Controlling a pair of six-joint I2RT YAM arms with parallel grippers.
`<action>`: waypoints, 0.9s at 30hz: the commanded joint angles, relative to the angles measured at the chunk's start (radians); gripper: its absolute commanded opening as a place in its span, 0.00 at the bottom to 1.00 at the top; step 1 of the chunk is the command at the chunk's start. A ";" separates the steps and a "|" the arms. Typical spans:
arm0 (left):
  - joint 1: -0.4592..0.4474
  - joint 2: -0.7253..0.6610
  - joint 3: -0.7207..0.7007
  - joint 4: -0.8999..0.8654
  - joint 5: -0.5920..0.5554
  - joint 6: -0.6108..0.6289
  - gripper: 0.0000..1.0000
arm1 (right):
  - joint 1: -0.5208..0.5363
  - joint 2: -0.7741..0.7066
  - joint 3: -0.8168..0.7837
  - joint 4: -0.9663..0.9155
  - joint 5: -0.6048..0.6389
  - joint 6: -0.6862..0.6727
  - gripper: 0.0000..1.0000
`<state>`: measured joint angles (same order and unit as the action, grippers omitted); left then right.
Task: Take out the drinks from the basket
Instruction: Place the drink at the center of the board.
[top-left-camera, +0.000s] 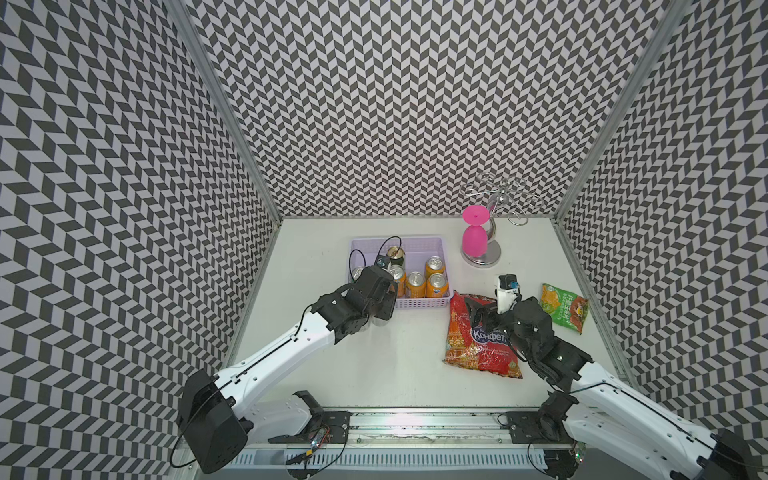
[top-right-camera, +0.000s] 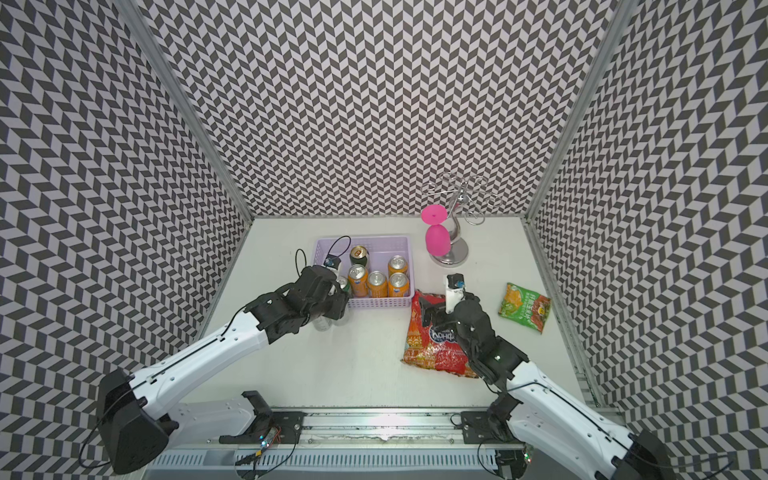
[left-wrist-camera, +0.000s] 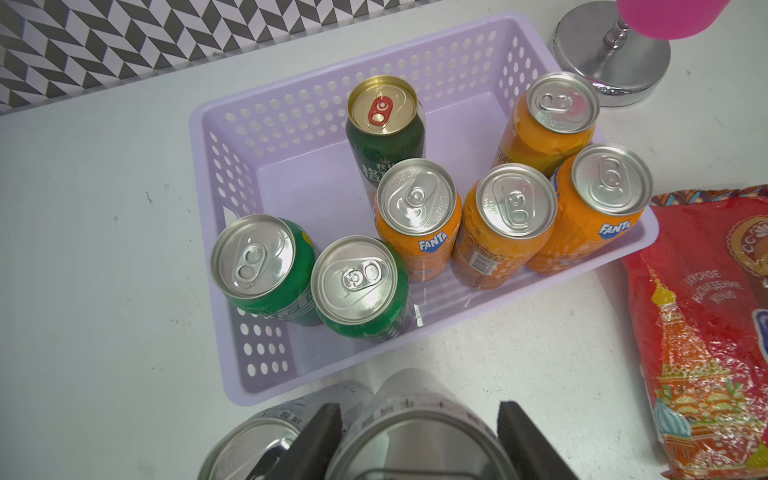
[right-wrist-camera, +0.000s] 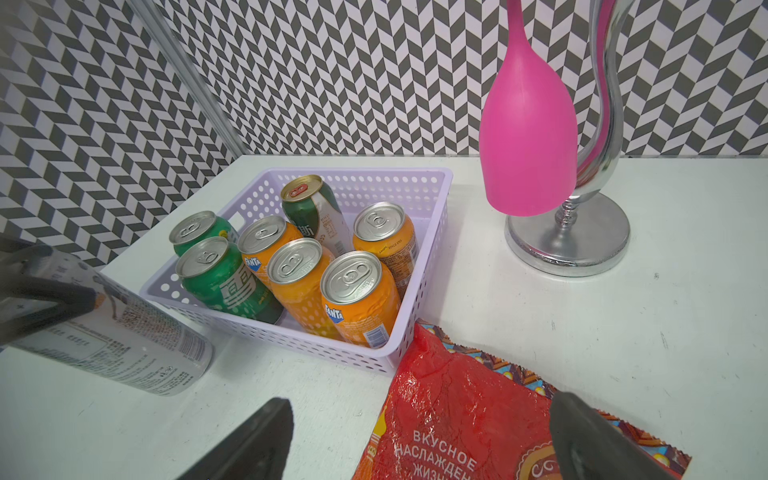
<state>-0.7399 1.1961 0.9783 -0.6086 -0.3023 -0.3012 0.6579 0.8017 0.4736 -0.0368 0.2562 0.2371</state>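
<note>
Clamping a tall slim silver aluminium can (left-wrist-camera: 415, 395), the left gripper (left-wrist-camera: 419, 419) pinches its sides just outside the pale-lilac perforated plastic basket (left-wrist-camera: 216, 124). A second silver can (left-wrist-camera: 249, 440) stands just beside it on the white table (left-wrist-camera: 104, 208).

Basket holds, upright:
- four orange cans (left-wrist-camera: 515, 203)
- two green cans (left-wrist-camera: 353, 278)
- one dark-green gold-topped can (left-wrist-camera: 382, 108)

Right gripper (right-wrist-camera: 419, 440): jaws spread wide, empty, over the red snack bag (right-wrist-camera: 457, 395) beside the basket's corner.

Beyond: pink goblet (right-wrist-camera: 528, 137) inverted on a chrome stand (right-wrist-camera: 582, 245); green snack bag (top-left-camera: 563, 307).

Top views high, facing down whole table (top-left-camera: 374, 374); wrist views near, sharing basket (left-wrist-camera: 232, 174).
</note>
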 joint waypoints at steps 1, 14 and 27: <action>-0.005 -0.032 -0.016 0.137 -0.019 -0.016 0.45 | -0.003 0.000 -0.006 0.052 0.000 0.010 1.00; -0.006 -0.015 -0.123 0.247 -0.030 -0.033 0.45 | -0.003 0.007 -0.001 0.054 -0.001 0.006 1.00; -0.003 0.015 -0.178 0.323 -0.057 -0.039 0.46 | -0.003 0.019 -0.001 0.063 -0.008 0.007 1.00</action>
<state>-0.7399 1.2098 0.7929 -0.3801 -0.3256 -0.3344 0.6579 0.8135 0.4736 -0.0212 0.2539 0.2367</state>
